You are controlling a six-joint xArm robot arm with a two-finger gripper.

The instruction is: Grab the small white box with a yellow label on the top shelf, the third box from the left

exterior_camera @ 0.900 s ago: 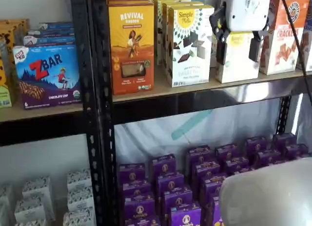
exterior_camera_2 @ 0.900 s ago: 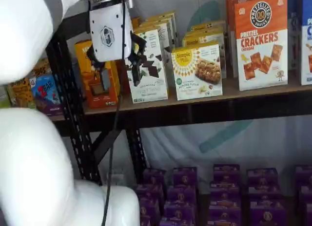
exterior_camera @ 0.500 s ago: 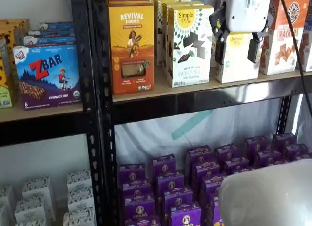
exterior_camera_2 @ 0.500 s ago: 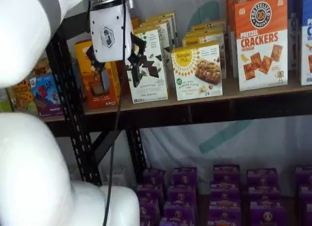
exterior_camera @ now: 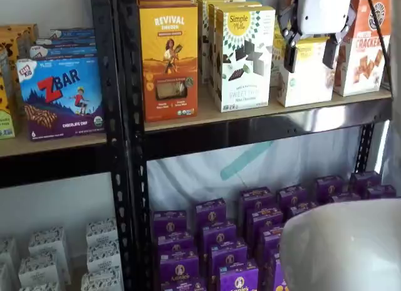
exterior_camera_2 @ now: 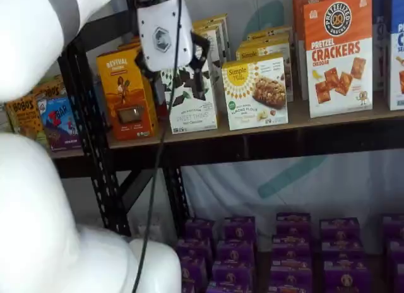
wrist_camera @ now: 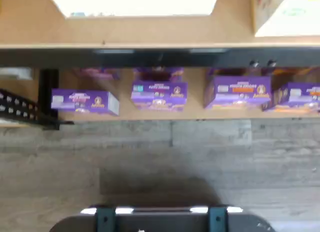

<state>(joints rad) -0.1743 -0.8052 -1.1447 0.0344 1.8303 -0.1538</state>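
Observation:
The small white box with a yellow top band stands on the top shelf, between a taller white cookie box and an orange-and-white cracker box. It also shows in a shelf view on the shelf. My gripper hangs in front of this box, with a plain gap between its two black fingers. It holds nothing. In a shelf view my gripper appears in front of the cookie box. The wrist view shows the shelf board and its black front beam, with the fingertips at the bottom edge.
An orange Revival box stands left of the cookie box. A black post splits the rack, with a ZBar box left of it. Purple boxes fill the lower level. My white arm covers the left foreground.
The gripper has moved up and to the right in both shelf views. Its fingers now hang over the small white box's upper part. The boxes have not moved.

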